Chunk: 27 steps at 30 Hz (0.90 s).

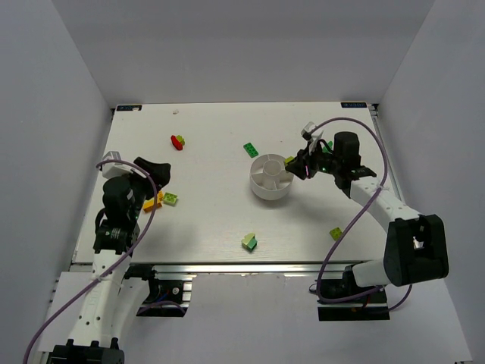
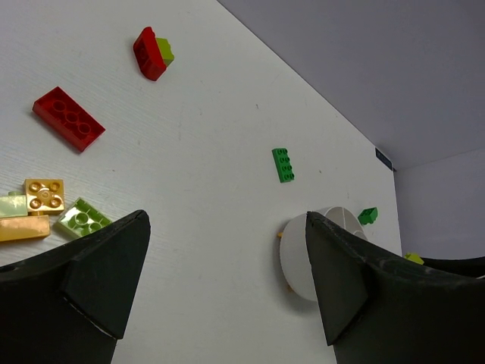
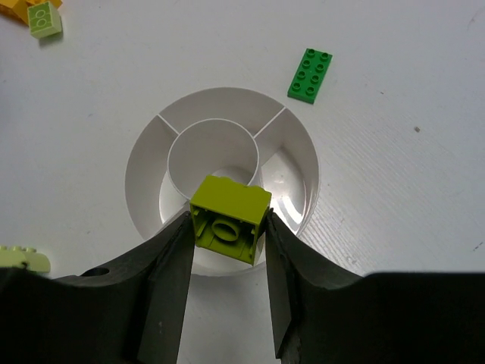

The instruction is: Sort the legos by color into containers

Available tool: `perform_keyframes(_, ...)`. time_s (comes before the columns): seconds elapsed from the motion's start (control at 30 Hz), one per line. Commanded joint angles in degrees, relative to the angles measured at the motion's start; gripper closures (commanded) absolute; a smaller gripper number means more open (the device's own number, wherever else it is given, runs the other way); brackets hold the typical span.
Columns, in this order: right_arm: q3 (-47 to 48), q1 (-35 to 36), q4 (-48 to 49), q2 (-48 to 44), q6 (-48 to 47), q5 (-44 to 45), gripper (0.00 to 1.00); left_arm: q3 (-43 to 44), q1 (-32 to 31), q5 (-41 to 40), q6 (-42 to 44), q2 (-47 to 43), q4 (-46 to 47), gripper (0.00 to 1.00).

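Observation:
The white divided dish (image 1: 270, 176) sits right of the table's middle; it also shows in the right wrist view (image 3: 144, 155) and the left wrist view (image 2: 297, 262). My right gripper (image 1: 297, 162) is shut on a lime brick (image 3: 229, 218) and holds it above the dish's near wedge compartment, by the centre cup. My left gripper (image 2: 227, 292) is open and empty above the left of the table. Near it lie a red brick (image 2: 68, 119), an orange brick (image 2: 44, 196), a lime brick (image 2: 85, 218) and a yellow brick (image 2: 23, 227).
A red brick with a lime piece (image 1: 178, 142) lies at the back left. A dark green brick (image 1: 250, 149) lies just behind the dish. A pale green and dark green pair (image 1: 248, 242) lies near the front edge. A lime brick (image 1: 336, 233) lies under the right arm.

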Motion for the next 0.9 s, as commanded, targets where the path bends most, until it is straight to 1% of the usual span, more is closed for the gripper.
perform_keyframes(0.0, -1.2, 0.6, 3.5, 1.0, -2.2, -1.1, 0.92, -0.8, -0.2, 0.7, -0.6, -0.8, 0.7, 0.08)
perform_keyframes(0.1, -1.8, 1.0, 3.6, 1.3, -2.7, -1.3, 0.89, -1.0, -0.2, 0.7, -0.7, -0.7, 0.8, 0.08)
perform_keyframes(0.17, -2.1, 1.2, 3.6, 1.6, -2.9, -1.2, 0.81, -1.0, -0.2, 0.7, -0.6, -0.8, 0.7, 0.08)
perform_keyframes(0.2, -2.1, 1.3, 3.5, 1.7, -3.0, -1.3, 0.76, -1.0, -0.2, 0.7, -0.6, -0.8, 0.6, 0.08)
perform_keyframes(0.23, -2.1, 1.4, 3.1, 1.8, -3.3, -1.4, 0.73, -1.0, -0.2, 2.5, -0.6, -0.8, 0.6, 0.08)
perform_keyframes(0.3, -1.9, 1.3, 2.6, 2.0, -3.6, -1.6, 0.67, -1.2, -0.2, 2.7, -0.8, -0.8, 0.7, 0.08)
perform_keyframes(0.33, -1.9, 1.4, 2.3, 2.2, -3.7, -1.6, 0.59, -1.2, -0.2, 3.2, -0.9, -0.7, 1.0, 0.08)
perform_keyframes(0.4, -2.0, 1.4, 2.2, 2.2, -4.0, -1.6, 0.5, -1.5, -0.2, 4.1, -1.1, -0.7, 1.5, 0.08)
perform_keyframes(0.43, -2.1, 1.4, 2.2, 2.1, -4.0, -1.4, 0.42, -1.7, -0.2, 4.5, -1.2, -0.5, 1.9, 0.08)
perform_keyframes(0.5, -2.3, 1.4, 2.4, 2.2, -4.0, -1.2, 0.36, -2.1, -0.2, 5.7, -1.4, -0.4, 2.4, 0.08)
perform_keyframes(0.53, -2.1, 1.4, 2.4, 2.0, -4.1, -0.9, 0.3, -2.1, -0.2, 6.4, -1.5, -0.3, 2.8, 0.08)
perform_keyframes(0.6, -1.9, 1.5, 1.8, 1.8, -4.3, -0.5, 0.29, -2.3, -0.2, 6.9, -1.7, -0.2, 2.9, 0.07)
perform_keyframes(0.7, -1.0, 1.4, -1.2, 0.6, -6.5, 0.1, 0.2, -2.2, -0.2, 7.3, -1.7, -0.2, 2.6, 0.08)
perform_keyframes(0.73, -0.6, 1.4, -2.3, 0.1, -7.2, 0.9, 0.11, -2.4, -0.2, 7.4, -1.7, -0.2, 2.7, 0.09)
perform_keyframes(0.8, 0.5, 1.4, -4.8, -2.0, -10.8, 4.5, 0.11, -2.6, -0.2, 7.8, -1.8, -0.5, 2.8, 0.11)
perform_keyframes(0.83, 0.8, 1.4, -6.2, -3.6, -11.3, 6.3, 0.11, -2.9, -0.2, 7.8, -1.9, -0.5, 3.2, 0.19)
perform_keyframes(0.87, 2.2, 1.4, -9.2, -4.1, -12.1, 10.3, 0.11, -3.1, -0.2, 8.1, -2.1, -0.5, 3.5, 0.25)
